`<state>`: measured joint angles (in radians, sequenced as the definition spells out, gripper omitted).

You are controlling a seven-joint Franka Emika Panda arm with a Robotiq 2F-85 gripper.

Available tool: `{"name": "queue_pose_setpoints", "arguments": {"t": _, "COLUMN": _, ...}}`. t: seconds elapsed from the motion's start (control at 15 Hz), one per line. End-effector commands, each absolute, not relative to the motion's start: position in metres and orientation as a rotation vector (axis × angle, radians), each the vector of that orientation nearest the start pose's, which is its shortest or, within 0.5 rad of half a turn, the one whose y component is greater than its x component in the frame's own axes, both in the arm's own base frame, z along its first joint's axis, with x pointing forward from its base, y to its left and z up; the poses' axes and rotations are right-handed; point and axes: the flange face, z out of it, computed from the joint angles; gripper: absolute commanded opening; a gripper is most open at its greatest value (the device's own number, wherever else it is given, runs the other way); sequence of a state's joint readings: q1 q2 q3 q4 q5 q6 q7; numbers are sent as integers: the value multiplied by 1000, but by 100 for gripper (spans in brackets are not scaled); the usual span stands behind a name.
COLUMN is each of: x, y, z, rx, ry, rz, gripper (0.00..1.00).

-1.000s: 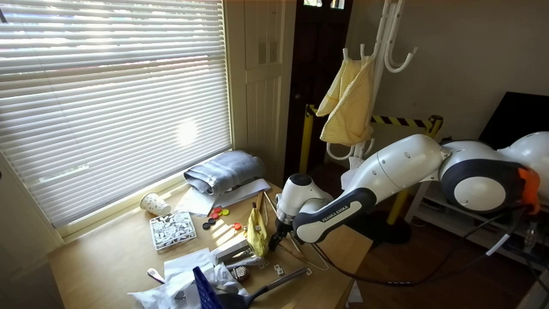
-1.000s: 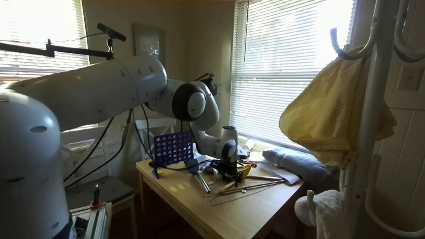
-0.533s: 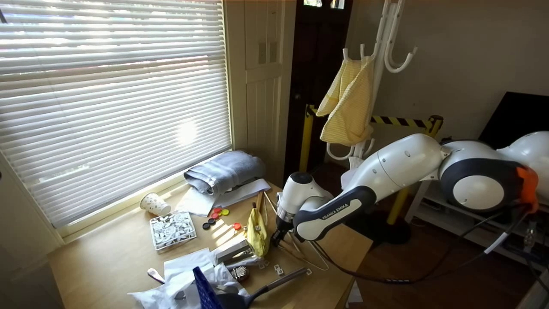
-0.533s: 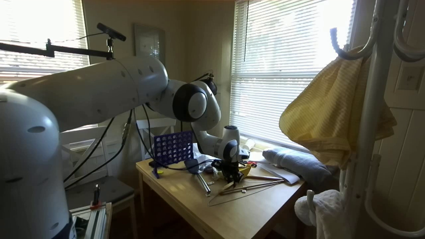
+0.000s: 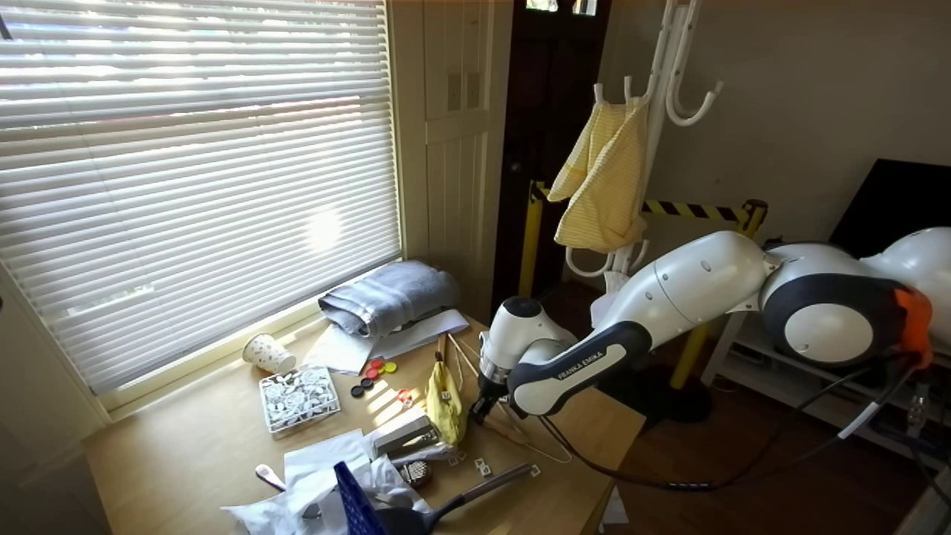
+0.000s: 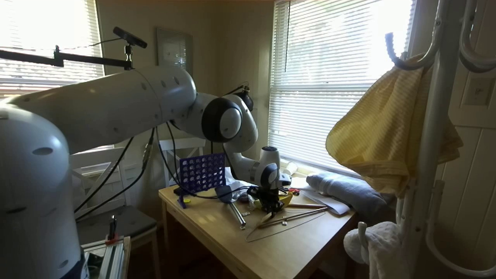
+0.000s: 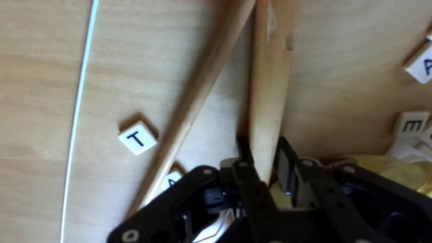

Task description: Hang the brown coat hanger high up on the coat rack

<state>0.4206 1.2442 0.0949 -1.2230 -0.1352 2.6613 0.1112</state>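
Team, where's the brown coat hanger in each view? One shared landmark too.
In an exterior view: brown coat hanger below centre, partly hidden by the robot arm.
In an exterior view: brown coat hanger low, right of centre, over the table.
Wrist view: brown coat hanger runs from the top edge down between the fingertips of the gripper.
Shared landmark: yellow item, close to the gripper in all three.

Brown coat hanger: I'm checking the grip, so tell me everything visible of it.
The brown coat hanger is light-brown and looks wooden: one flat bar with a small rounded notch or hole, and a slimmer, rounder bar converging with it. It lies roughly level, on or just above the table; I can't tell which. The gripper appears closed on the flat bar, one jaw at each side. No hook can be made out.
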Motion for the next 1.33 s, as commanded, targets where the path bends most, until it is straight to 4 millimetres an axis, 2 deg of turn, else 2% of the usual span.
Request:
{"name": "queue_pose_setpoints", "arguments": {"t": 0.0, "x": 646, "y": 360, "z": 33, "rx": -2984, "ry": -704, "rz": -346, "gripper": 6}}
{"name": "queue_pose_setpoints", "arguments": {"t": 0.33, "x": 639, "y": 379, "z": 64, "rx": -2993, "ry": -761, "rz": -518, "gripper": 6}}
{"name": "queue_pose_setpoints", "arguments": {"t": 0.53, "x": 642, "y": 379, "z": 88, "rx": -3107, "ry": -596, "rz": -665, "gripper": 6}}
{"name": "queue_pose_setpoints", "arguments": {"t": 0.8, "x": 640, "y": 385, "z": 102, "rx": -3266, "ry": -439, "rz": -861, "gripper": 6}}
{"name": "queue_pose_setpoints", "arguments": {"t": 0.87, "x": 637, "y": 387, "z": 101, "rx": -3295, "ry": -428, "rz": -853, "gripper": 6}}
{"name": "queue_pose_setpoints", "arguments": {"t": 1.0, "x": 622, "y": 402, "z": 95, "rx": -3224, "ry": -578, "rz": -717, "gripper": 6}}
{"name": "queue_pose_setpoints", "arguments": {"t": 1.27, "x": 599, "y": 432, "z": 88, "rx": -3025, "ry": -862, "rz": -740, "gripper": 6}}
